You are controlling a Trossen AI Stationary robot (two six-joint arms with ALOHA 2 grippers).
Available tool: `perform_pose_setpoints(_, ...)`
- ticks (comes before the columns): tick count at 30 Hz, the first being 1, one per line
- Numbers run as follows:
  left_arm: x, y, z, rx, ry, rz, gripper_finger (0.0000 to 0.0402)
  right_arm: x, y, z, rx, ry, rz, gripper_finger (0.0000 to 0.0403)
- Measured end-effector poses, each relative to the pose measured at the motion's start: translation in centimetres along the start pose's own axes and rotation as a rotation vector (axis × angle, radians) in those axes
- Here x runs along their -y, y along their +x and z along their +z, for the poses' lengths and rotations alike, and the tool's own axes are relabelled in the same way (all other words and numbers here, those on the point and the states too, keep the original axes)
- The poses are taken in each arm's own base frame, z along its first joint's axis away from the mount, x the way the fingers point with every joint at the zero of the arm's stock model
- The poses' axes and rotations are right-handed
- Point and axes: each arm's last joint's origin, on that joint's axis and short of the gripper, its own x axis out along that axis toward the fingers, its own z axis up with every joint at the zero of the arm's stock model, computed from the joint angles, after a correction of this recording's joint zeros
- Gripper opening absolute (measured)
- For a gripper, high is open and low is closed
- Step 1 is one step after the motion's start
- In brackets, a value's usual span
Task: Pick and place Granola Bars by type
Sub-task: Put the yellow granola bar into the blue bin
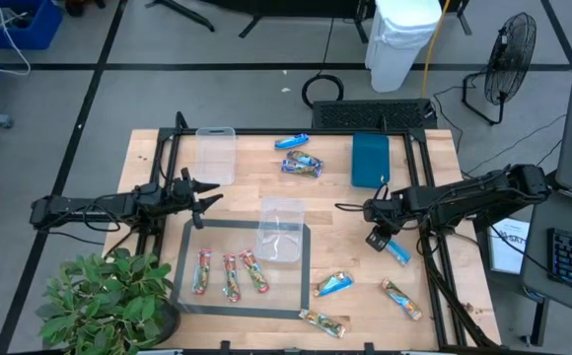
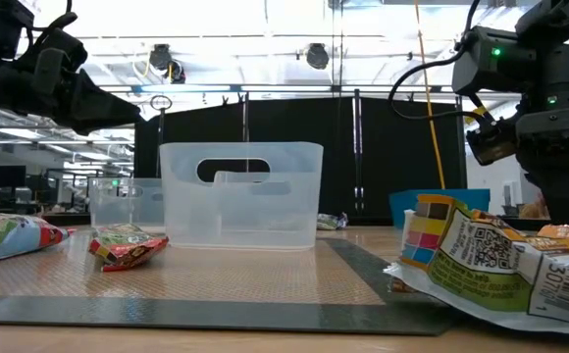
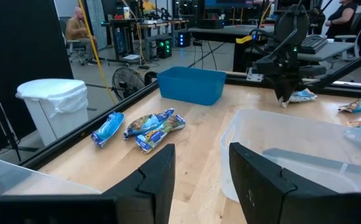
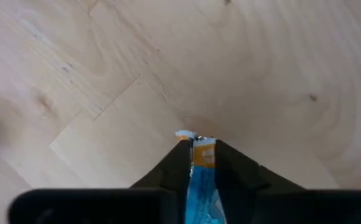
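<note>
My right gripper (image 1: 377, 240) points steeply down over the table's right half, shut on a blue granola bar (image 1: 397, 251). Three red-and-green bars (image 1: 229, 274) lie on the grey mat (image 1: 189, 296). More blue bars (image 1: 291, 142) (image 1: 331, 285) and tan-gold bars (image 1: 302, 164) (image 1: 401, 298) (image 1: 322, 322) lie flat on the wood. My left gripper (image 1: 207, 197) waits open at the table's left, level, with nothing between its fingers (image 3: 159, 177). My right gripper pinches the blue bar's orange-tipped end (image 4: 200, 144) between its two fingers, coming from above and slanting. The wrapper's tip sticks out just past the fingertips (image 4: 179, 160). The rest of the bar trails toward the table's right (image 3: 304, 95); whether it is lifted clear, I cannot tell.
A clear tub (image 1: 281, 230) stands on the mat's far right corner, another clear tub (image 1: 216, 155) at the far left. A teal tray (image 1: 370, 158) sits at the far right. A potted plant (image 1: 104, 301) crowds the near left corner. Black frame rails (image 1: 419, 187) edge the table.
</note>
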Motion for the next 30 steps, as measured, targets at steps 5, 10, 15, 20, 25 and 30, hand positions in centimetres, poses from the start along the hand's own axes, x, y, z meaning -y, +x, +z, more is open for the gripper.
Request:
perform_pose_setpoints(5,0.0,0.0,0.0,0.0,0.0,0.0,0.0157,-0.1,0.0,0.1,0.015,-0.03,0.01,0.0006)
perform_pose_setpoints(10,0.0,0.0,0.0,0.0,0.0,0.0,0.0157,-0.3,0.0,0.4,0.039,-0.049,0.028,0.0007)
perform_pose_setpoints(15,0.0,0.0,0.0,0.0,0.0,0.0,0.0157,-0.5,0.0,0.5,0.059,-0.066,0.045,0.0002)
perform_pose_setpoints(20,0.0,0.0,0.0,0.0,0.0,0.0,0.0157,-0.5,-0.1,0.8,0.079,-0.081,0.06,0.0002)
perform_pose_setpoints(25,0.0,0.0,0.0,0.0,0.0,0.0,0.0157,-0.5,-0.4,1.5,0.148,-0.104,0.089,0.0001)
perform_pose_setpoints(30,0.0,0.0,0.0,0.0,0.0,0.0,0.0157,-0.5,-1.2,2.4,0.297,-0.15,0.071,0.0001)
